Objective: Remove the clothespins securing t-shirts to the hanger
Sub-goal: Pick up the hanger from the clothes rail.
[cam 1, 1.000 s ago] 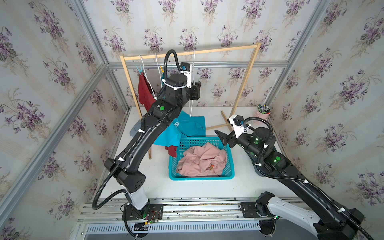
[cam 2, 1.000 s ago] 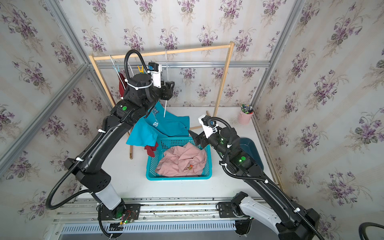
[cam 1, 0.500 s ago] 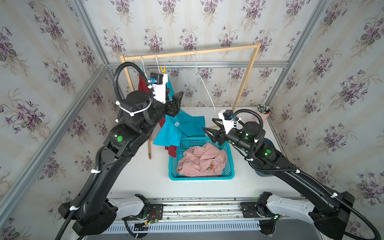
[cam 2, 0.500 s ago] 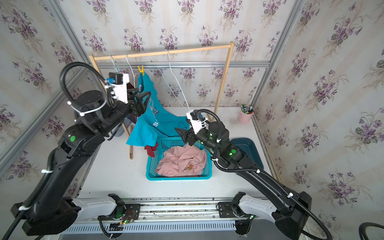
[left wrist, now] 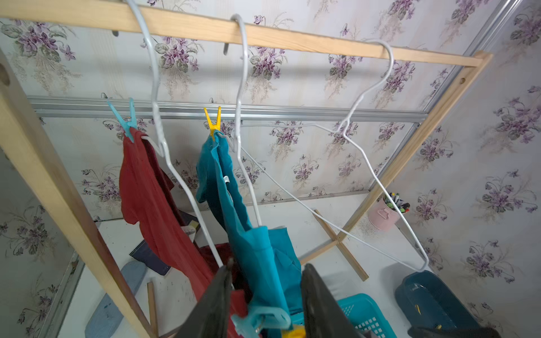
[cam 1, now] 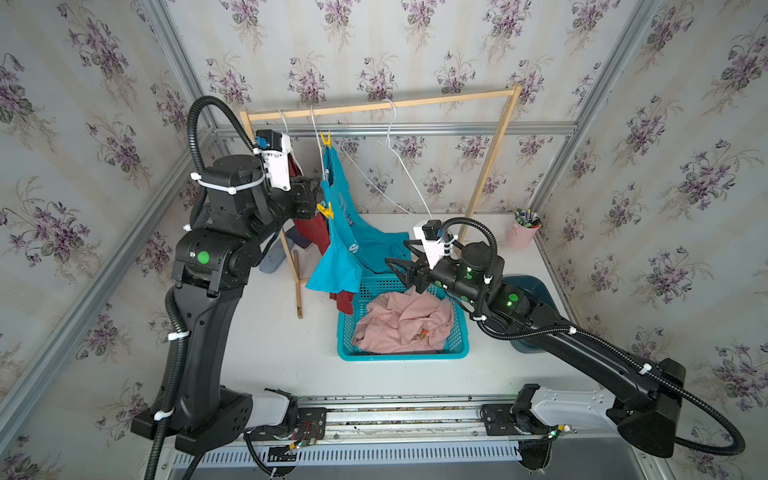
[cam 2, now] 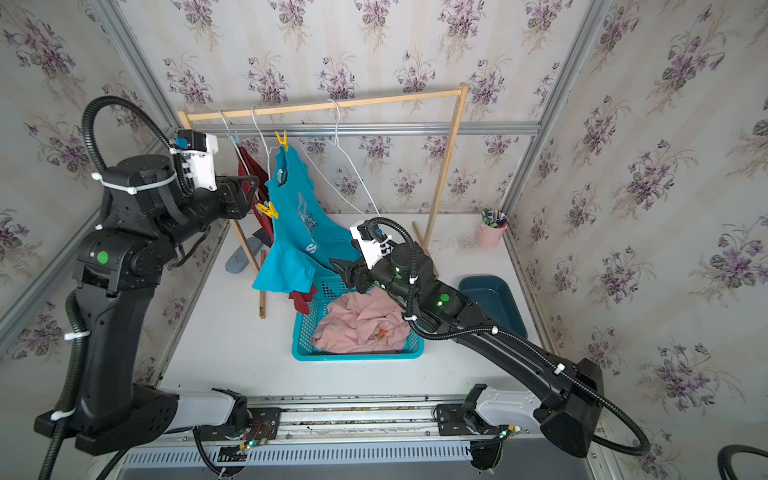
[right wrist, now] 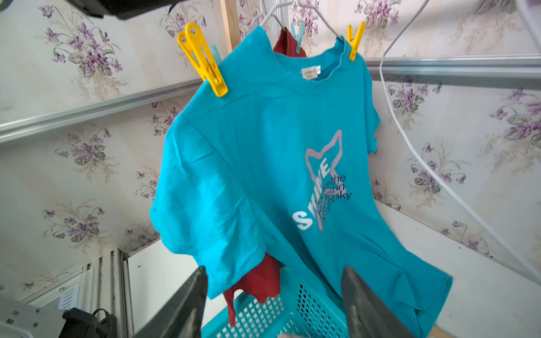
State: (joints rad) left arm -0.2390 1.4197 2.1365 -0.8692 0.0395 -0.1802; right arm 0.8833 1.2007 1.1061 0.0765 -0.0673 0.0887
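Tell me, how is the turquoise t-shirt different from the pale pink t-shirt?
The turquoise t-shirt with white print hangs spread out under the wooden rail; the pale pink t-shirt lies crumpled in the teal plastic basket. Yellow plastic clothespins pinch the turquoise t-shirt; none show on the pink one. The turquoise one's print is easy to read; the pink one's barely shows. Both are soft tees.

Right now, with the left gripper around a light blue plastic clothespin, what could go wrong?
The left gripper straddles the light blue plastic clothespin, but a yellow plastic clothespin and the turquoise printed t-shirt crowd it; closing may pinch both.
A pull could swing the thin white wire hanger off the wooden rail.
The dark red t-shirt hangs at the edge of the turquoise plastic basket; freed, it might fall outside.
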